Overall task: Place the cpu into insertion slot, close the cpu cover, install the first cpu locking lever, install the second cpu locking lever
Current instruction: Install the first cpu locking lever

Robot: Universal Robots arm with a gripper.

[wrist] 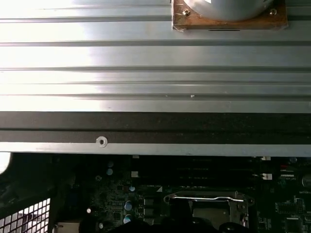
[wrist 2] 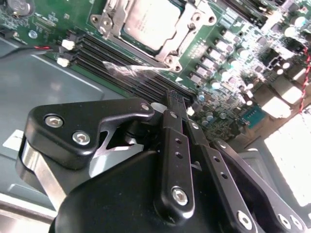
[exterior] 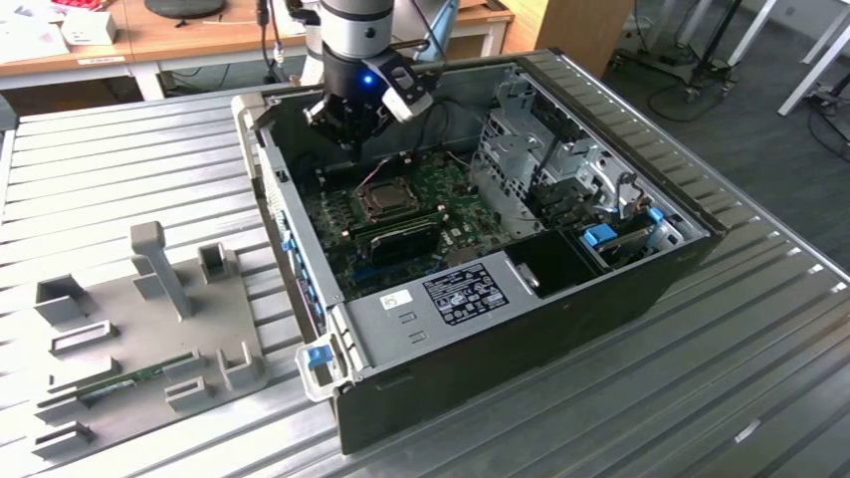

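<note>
Fingers [wrist 2: 176, 131]: pressed together, nothing between them that you can see. The gripper [wrist 2: 171, 97] tip hangs low over the memory slots [wrist 2: 109, 56], just beside the slot [exterior: 365, 204]. Whether it touches anything cannot be told.

Between the tip and the slot, a thin silvery lever [wrist 2: 130, 70] slants across the memory slots. It looks free, not hooked.

The cpu [wrist 2: 153, 22] is seated in the slot. The cover [wrist 2: 187, 29] lies down around it, with the frame flat on the sides you can see.

Judgement: placing and covering look done, and the step in hand is a locking lever.

To do it well:
- Bear on the lever's outer end with the closed tip, not mid-wire, so it pivots and does not bow.
- Push down first, then sideways under its catch.
- Keep clear of the memory-slot latches and the capacitors on the board [wrist 2: 233, 58].
- Watch that the cover stays flat; if it lifts, the lever has missed its tab.
</note>
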